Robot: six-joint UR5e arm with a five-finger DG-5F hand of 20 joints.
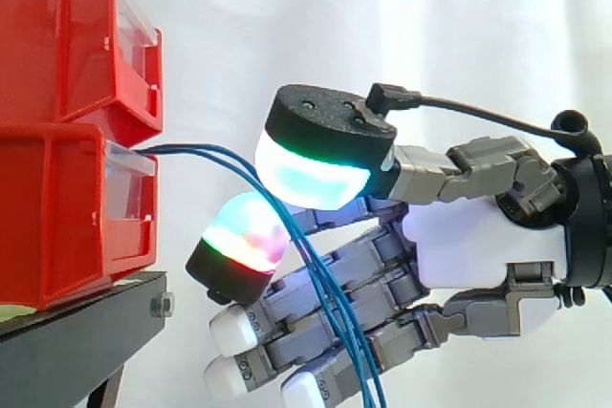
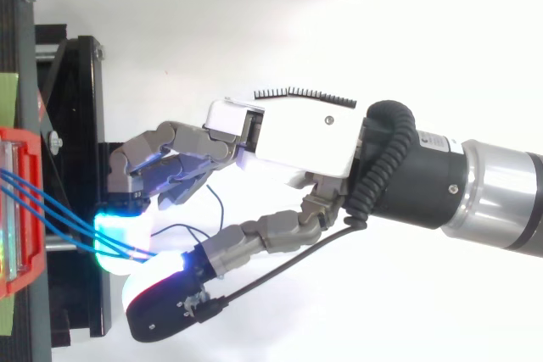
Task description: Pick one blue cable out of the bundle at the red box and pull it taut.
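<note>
Robot hand (image 1: 478, 246) comes in from the right, level with the lower red box (image 1: 67, 217). A second red bin (image 1: 57, 35) sits on top, and both stand on the black stand (image 1: 76, 341).

The blue cables (image 1: 191, 151) leave the front lip of the lower box, arc right and downward, and pass between the thumb pad (image 1: 311, 177) and one glowing finger pad (image 1: 247, 234). I see more than one strand there. From above, the two pads close on the strands from either side, so I read it as a pinch on the blue cables. Below the pinch the cables cross the other fingers, which point down-left and are relaxed.

Room: there is a clear gap between the finger pad and the box's front edge. The lowest fingertips hang just right of the stand's front edge. Open white curtain (image 1: 382, 26) above the hand.
</note>
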